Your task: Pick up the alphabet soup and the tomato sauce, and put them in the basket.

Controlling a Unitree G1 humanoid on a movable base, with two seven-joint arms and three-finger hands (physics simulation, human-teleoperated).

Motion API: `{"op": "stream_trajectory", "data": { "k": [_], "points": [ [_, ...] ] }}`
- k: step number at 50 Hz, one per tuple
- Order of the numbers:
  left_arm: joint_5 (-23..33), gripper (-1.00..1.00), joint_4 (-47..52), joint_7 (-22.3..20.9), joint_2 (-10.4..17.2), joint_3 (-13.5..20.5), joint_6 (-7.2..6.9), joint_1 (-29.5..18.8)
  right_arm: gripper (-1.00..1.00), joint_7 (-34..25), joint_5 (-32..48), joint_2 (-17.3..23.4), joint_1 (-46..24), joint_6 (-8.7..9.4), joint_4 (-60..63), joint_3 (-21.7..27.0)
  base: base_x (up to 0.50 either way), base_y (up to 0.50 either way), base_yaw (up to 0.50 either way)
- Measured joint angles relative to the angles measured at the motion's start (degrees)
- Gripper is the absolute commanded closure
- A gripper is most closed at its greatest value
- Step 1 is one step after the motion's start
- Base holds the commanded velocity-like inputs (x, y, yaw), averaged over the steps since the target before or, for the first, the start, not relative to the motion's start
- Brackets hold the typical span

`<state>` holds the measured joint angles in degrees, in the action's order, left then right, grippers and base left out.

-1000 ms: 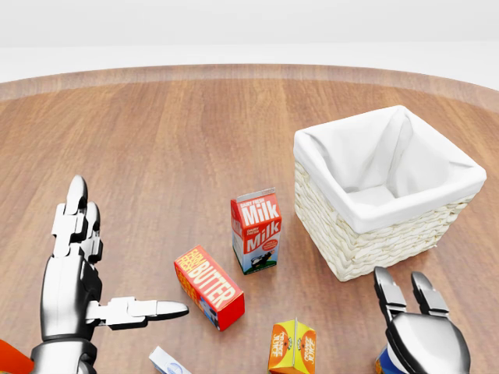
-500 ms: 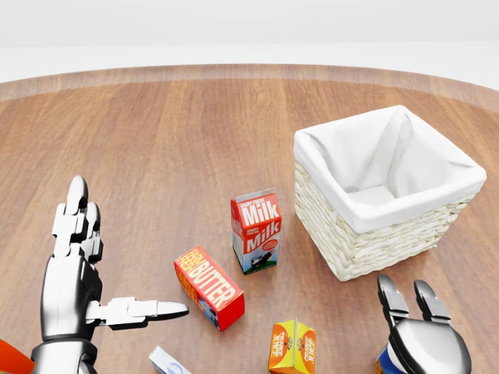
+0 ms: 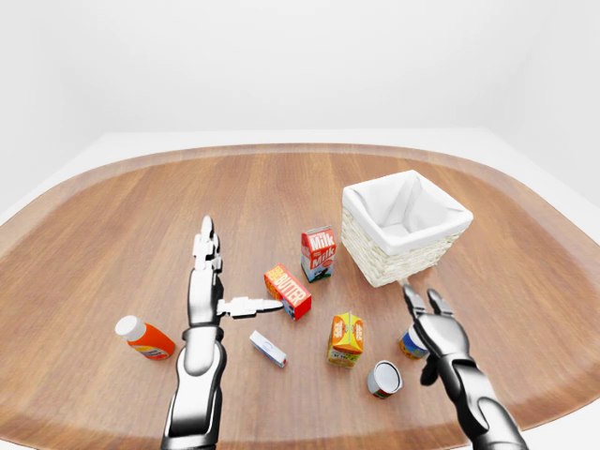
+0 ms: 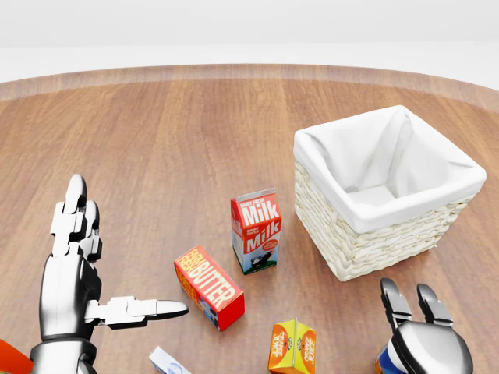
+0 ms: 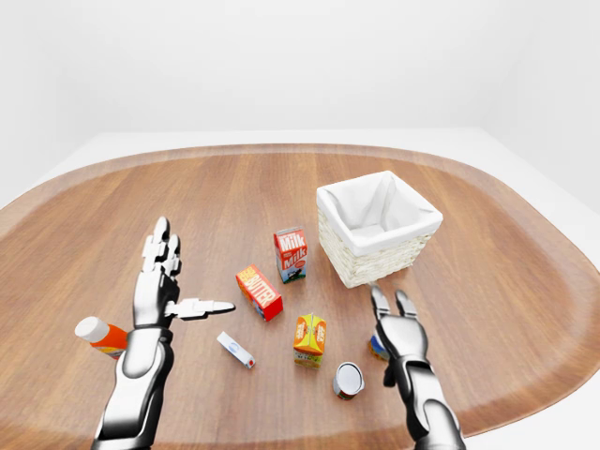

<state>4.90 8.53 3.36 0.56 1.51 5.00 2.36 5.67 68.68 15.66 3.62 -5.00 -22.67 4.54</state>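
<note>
Wooden table (image 3: 141, 216): open right hand (image 3: 433, 330) over, perhaps touching, alphabet soup (image 3: 409, 345).

One basket (image 3: 404, 221), two cans (image 3: 384, 379), three cartons (image 3: 318, 253), one bottle (image 3: 144, 338).

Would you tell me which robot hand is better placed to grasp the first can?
The right robot hand: it hovers open directly over the upright can below the basket. The left robot hand stands open beside the butter box.
</note>
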Motion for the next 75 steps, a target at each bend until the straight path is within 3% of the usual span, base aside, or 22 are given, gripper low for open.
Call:
{"op": "stream_trajectory", "data": {
  "k": [65,67,68,71,75],
  "points": [
    [0.0,-1.00,0.1,0.0,0.0,0.0,0.00,0.0,-1.00,4.0,-2.2,2.5,-5.8,0.00,-11.9,-1.8,0.00,0.00,0.00],
    [0.0,-1.00,0.1,0.0,0.0,0.0,0.00,0.0,-0.79,4.1,-2.3,2.6,-5.9,0.00,-12.0,-1.8,0.00,0.00,0.00],
    [0.0,-1.00,0.1,0.0,0.0,0.0,0.00,0.0,-0.11,4.1,-2.3,2.6,-5.9,0.00,-12.1,-1.8,0.00,0.00,0.00],
    [0.0,-1.00,0.1,0.0,0.0,0.0,0.00,0.0,1.00,4.0,-2.3,2.6,-5.9,0.00,-12.0,-1.8,0.00,0.00,0.00],
    [0.0,-1.00,0.1,0.0,0.0,0.0,0.00,0.0,1.00,3.8,-2.7,2.5,-5.8,0.00,-11.8,-2.0,0.00,0.00,0.00]
  ]
}}
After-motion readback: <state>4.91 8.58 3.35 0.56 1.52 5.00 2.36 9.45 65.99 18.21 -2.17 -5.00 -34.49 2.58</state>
